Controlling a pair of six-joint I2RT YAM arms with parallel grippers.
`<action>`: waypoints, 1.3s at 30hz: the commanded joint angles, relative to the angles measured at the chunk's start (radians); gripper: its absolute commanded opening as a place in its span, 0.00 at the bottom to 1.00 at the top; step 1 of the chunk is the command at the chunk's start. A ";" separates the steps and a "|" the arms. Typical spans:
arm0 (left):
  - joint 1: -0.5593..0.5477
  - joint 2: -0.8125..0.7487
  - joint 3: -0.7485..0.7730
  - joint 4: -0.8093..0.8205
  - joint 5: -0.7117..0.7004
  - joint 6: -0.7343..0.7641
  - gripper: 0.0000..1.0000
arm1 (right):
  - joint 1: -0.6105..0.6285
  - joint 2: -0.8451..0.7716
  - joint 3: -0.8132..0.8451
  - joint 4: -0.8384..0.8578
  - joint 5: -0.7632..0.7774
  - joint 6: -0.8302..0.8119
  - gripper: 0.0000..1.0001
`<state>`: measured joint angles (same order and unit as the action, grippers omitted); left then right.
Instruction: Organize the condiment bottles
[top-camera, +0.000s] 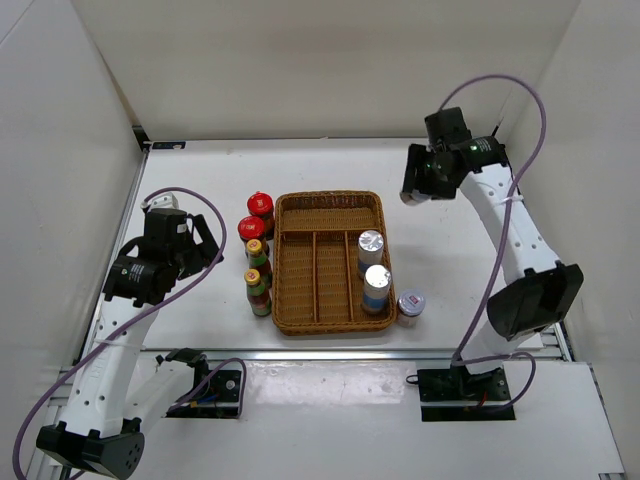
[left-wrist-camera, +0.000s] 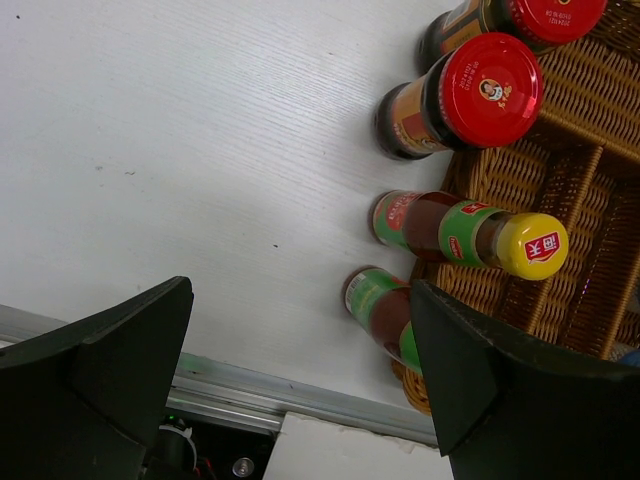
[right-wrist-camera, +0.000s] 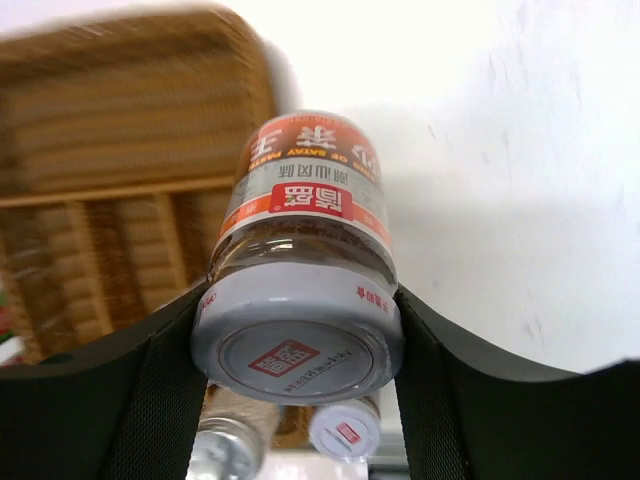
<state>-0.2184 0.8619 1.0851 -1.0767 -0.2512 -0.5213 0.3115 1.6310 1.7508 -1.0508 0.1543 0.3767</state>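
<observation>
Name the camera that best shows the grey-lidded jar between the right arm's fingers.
The right wrist view. The jar fills the middle of the frame, lid and label clear, gripped at the lid by the fingers. From the top camera the arm's wrist seems to hide it. The left wrist view does not show it.
</observation>
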 joint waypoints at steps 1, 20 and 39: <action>-0.004 -0.015 -0.008 -0.005 -0.020 -0.008 1.00 | 0.102 0.007 0.163 0.003 0.004 -0.061 0.00; -0.004 -0.034 -0.017 -0.005 -0.030 -0.017 1.00 | 0.503 0.535 0.661 -0.304 0.017 -0.237 0.00; -0.004 -0.034 -0.017 -0.014 -0.039 -0.026 1.00 | 0.463 0.497 0.256 -0.112 -0.094 -0.188 0.51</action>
<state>-0.2184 0.8448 1.0710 -1.0916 -0.2737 -0.5404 0.7845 2.2105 2.0087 -1.2030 0.0780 0.1799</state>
